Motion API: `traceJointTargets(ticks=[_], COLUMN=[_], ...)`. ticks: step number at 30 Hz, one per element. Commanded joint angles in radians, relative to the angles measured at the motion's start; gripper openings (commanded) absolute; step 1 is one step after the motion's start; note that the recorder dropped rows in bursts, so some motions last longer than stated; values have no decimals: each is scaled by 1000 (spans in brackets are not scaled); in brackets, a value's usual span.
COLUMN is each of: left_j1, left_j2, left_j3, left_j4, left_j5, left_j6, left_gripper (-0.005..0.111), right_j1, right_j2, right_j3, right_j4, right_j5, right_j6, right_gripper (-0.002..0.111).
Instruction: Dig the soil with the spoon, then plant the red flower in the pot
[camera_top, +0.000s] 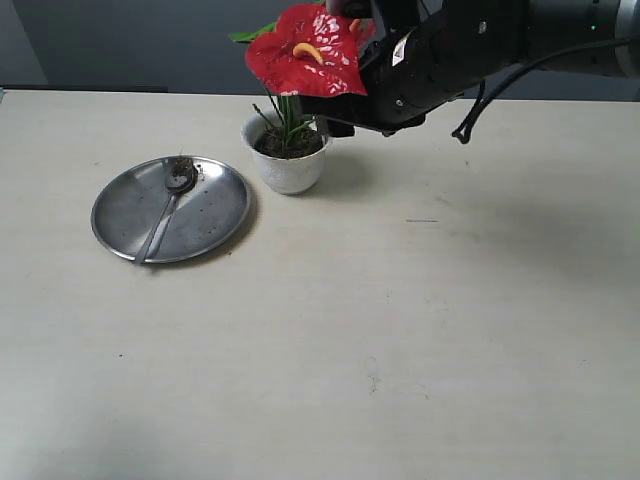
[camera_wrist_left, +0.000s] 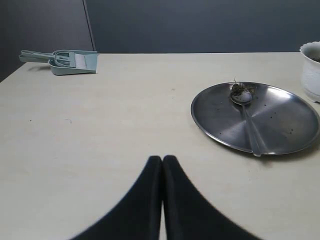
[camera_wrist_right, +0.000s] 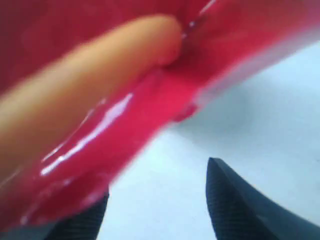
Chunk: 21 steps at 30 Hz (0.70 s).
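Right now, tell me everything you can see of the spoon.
The spoon is a slim, shiny silver teaspoon, metal by its look, with a long thin handle and a small oval bowl. It lies flat, bowl up, on the round steel plate, left of the white pot in the exterior view. A small clump of dark soil sits at the bowl. The handle end reaches the plate's near rim. Only the plate and the soil touch it.

High exterior, left wrist: shared spoon (camera_top: 163, 215)
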Motion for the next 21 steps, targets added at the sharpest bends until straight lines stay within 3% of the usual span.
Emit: traceJointTargets(ticks=[1, 7, 21], left_j1=[-5, -5, -5], left_j2=[-5, -5, -5], left_j3=[5, 5, 5], left_j4=[0, 0, 0], left_j5=[-9, -9, -9], left_j6=[-1, -1, -1], left_gripper=[0, 0, 0], right_j1=[2, 2, 0], right_j2=[-23, -118, -211], right_j3=[9, 115, 286], right_j4=[24, 28, 40], right_j5=[54, -55, -69], right_j6=[-2, -2, 5], right_gripper=[55, 55, 55])
